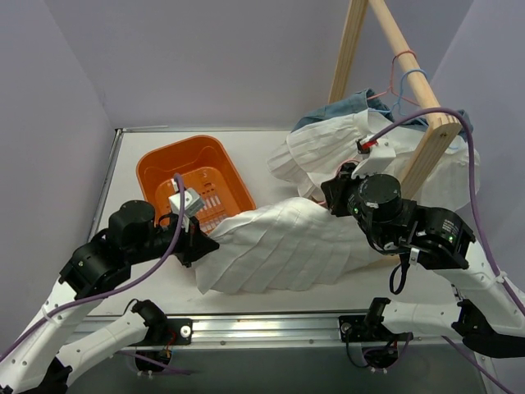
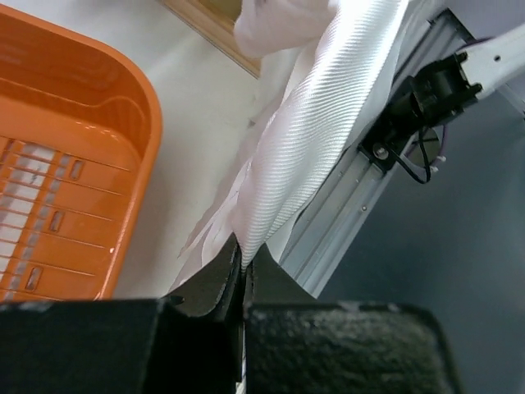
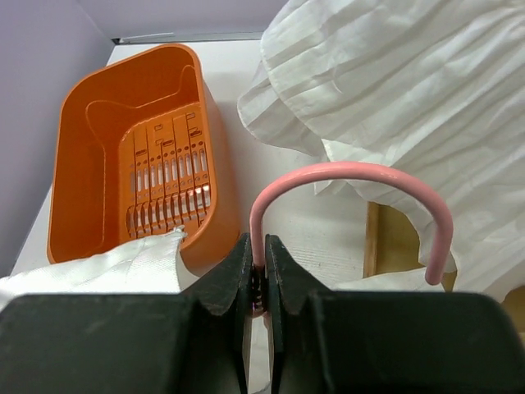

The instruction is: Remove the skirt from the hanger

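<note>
— how far along am i?
— from your left: beside the orange basket (image 1: 164,150), your left gripper (image 2: 244,261) is pinched shut on one edge of the skirt (image 1: 287,246). the skirt hangs stretched above the table (image 1: 254,148) toward your right gripper (image 3: 257,246), whose jaws are clamped on the hook of the pink hanger (image 3: 353,171).
— so is it off?
— i'd judge not yet. the cloth runs right up to the hanger end, and the clips are hidden, so i can't tell whether either has let go. what's left is pulling it free.

Lavender walls (image 1: 205,57), white tabletop (image 1: 256,144)
</note>
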Tool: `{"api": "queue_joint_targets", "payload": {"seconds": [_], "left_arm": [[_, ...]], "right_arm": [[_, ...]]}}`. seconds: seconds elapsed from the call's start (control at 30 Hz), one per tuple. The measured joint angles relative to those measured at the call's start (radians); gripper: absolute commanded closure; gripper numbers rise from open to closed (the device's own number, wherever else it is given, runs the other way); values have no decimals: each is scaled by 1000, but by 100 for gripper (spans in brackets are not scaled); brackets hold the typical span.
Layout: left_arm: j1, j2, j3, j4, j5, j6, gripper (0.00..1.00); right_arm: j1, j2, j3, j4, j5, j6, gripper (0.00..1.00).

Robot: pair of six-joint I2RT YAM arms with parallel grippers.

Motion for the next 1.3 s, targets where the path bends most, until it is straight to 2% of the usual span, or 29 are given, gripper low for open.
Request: {"api": "queue_joint_targets", "payload": {"seconds": [0.13,0.3,0.5,0.97,1.13,1.3], "left_arm": [[-1,-34,30,-3,-105,-19,98],[-6,-154,66,2,-244,-47,98],[-7,-279,76,9,-272,-56,98],[-16,-346,80,-172,-523,-131,98],[-19,-339,81,-184,-555,-141,98],[-19,-292,81,-113,-425,-129,98]], "right_arm": [[0,0,-1,-37,63,60,100],[7,5,-27,-48,108,148,100],[9,30,-47,-37,129,241,100],[-25,-32,-30,-37,219,308,100],[-42,-92,-3,-65,265,263,100],[-42,-108,6,-19,214,190,100]]}}
